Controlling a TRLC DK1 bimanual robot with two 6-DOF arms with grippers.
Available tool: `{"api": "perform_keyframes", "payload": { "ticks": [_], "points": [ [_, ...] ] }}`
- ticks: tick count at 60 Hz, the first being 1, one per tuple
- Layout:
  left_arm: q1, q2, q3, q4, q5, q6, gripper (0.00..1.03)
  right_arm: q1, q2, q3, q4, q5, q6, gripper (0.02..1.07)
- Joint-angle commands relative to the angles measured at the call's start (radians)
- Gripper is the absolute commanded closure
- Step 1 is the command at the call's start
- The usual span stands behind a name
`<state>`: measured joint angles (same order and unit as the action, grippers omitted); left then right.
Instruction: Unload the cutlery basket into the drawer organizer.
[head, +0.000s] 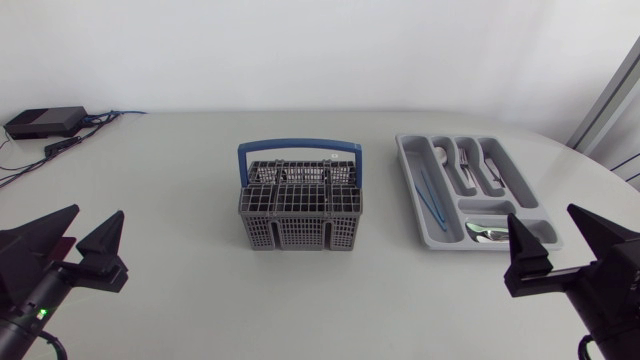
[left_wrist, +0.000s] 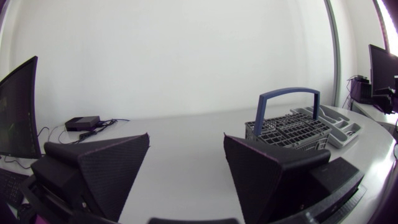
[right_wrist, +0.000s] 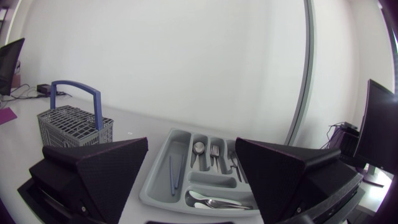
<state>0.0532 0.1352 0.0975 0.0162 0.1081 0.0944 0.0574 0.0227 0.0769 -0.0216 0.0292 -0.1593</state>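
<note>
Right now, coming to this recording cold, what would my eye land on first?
The blue-handled grey cutlery basket stands at the middle of the table. To its right lies the grey drawer organizer, holding forks, spoons and a thin blue utensil. The left gripper and right gripper rest open and empty at the near corners.
</note>
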Motion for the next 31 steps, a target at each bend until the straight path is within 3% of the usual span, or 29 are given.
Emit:
{"api": "perform_keyframes", "payload": {
  "ticks": [1, 10, 31],
  "points": [
    [-0.021, -0.051, -0.048, -0.006, -0.035, -0.052, 0.04, -0.024, -0.012, -0.043, 0.016, -0.011, 0.081, 0.06],
    [-0.052, -0.133, -0.096, -0.016, -0.106, -0.093, 0.04, -0.057, -0.022, -0.076, 0.021, -0.029, 0.157, 0.06],
    [-0.053, -0.135, -0.097, -0.016, -0.108, -0.094, 0.04, -0.057, -0.023, -0.077, 0.022, -0.029, 0.159, 0.06]
  ]
}}
